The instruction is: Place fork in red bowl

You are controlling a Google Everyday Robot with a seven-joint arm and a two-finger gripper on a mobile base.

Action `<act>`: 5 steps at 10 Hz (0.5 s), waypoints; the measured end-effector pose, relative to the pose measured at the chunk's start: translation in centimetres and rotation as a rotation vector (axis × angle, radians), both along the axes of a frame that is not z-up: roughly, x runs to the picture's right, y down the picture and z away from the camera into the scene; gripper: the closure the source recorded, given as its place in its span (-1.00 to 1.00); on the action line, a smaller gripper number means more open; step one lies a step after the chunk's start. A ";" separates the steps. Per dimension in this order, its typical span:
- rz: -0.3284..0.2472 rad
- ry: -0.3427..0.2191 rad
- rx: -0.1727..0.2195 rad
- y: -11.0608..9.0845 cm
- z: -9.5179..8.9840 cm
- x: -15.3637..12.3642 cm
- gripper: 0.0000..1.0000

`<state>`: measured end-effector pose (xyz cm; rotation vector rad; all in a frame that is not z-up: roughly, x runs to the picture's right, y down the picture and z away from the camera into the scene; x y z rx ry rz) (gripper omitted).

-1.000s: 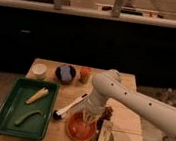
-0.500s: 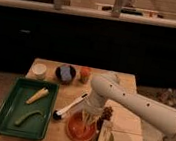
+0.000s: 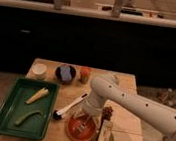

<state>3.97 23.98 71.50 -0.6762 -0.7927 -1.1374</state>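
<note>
The gripper (image 3: 87, 118) hung low over the red bowl (image 3: 70, 131), with the fork (image 3: 81, 128) inside it (freed). Placing looked nearly done; next, lift clear.

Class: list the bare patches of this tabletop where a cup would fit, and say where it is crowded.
Widest free patch: the table's near-right corner, right of the pale packet. A smaller one lies between dark bowl, orange jar and white-handled utensil. Crowded: the red bowl, with the tool over it and the packet alongside; the green tray fills the left.
</note>
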 end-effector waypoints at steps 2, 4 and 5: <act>-0.004 -0.007 0.005 -0.2 -0.2 -0.3 -0.60; -0.006 -0.016 0.008 -0.3 -0.3 -0.5 -0.60; -0.006 -0.021 0.010 -0.5 -0.5 -0.7 -0.60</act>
